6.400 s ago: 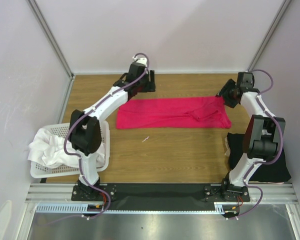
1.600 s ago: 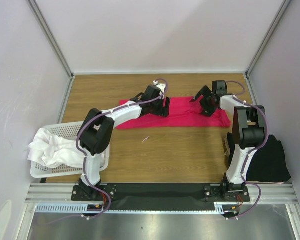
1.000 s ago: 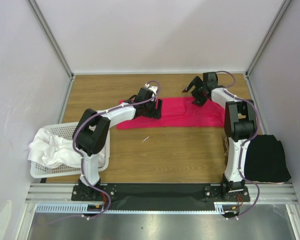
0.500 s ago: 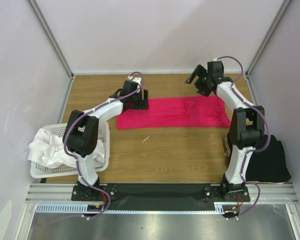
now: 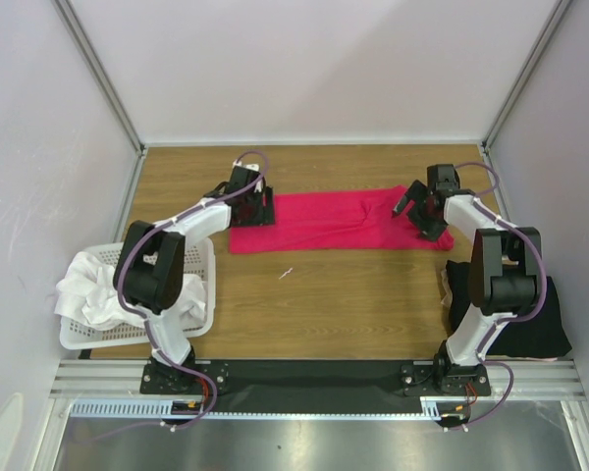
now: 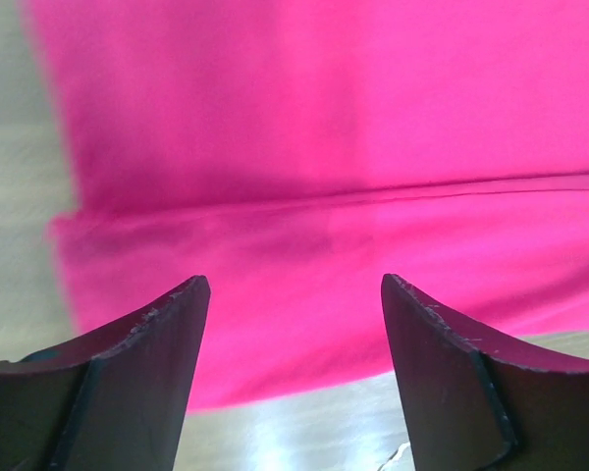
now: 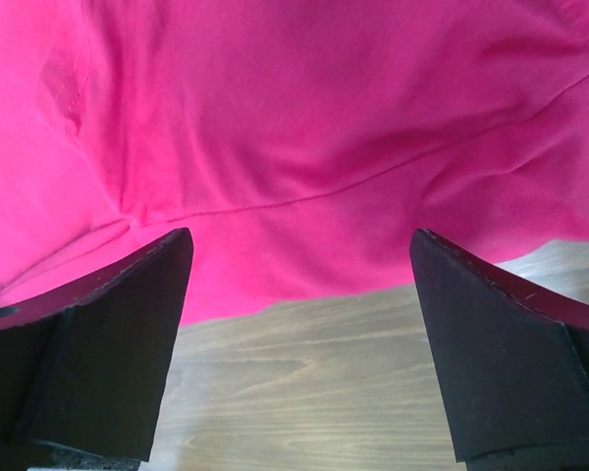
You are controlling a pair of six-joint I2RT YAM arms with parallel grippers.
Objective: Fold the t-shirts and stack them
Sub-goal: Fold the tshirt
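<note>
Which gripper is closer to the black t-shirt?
Right. The right gripper sits over the pink t-shirt's right end, near the black t-shirt; the left gripper is over the pink one's left end.

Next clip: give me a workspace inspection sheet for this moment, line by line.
Surface: wooden table, bare in the middle.
Job's things: pink t-shirt laid out as a long strip across the far half; black t-shirt at the near right, partly behind the right arm; white t-shirts heaped in the basket at the left.
Clutter: small pale scrap just nearer than the pink shirt.
Grippers: left gripper open over the shirt's left end; right gripper open over its right end; neither holds anything.
Cables: purple cables run along both arms, no snag seen.
Surroundings: pale walls on three sides.
</note>
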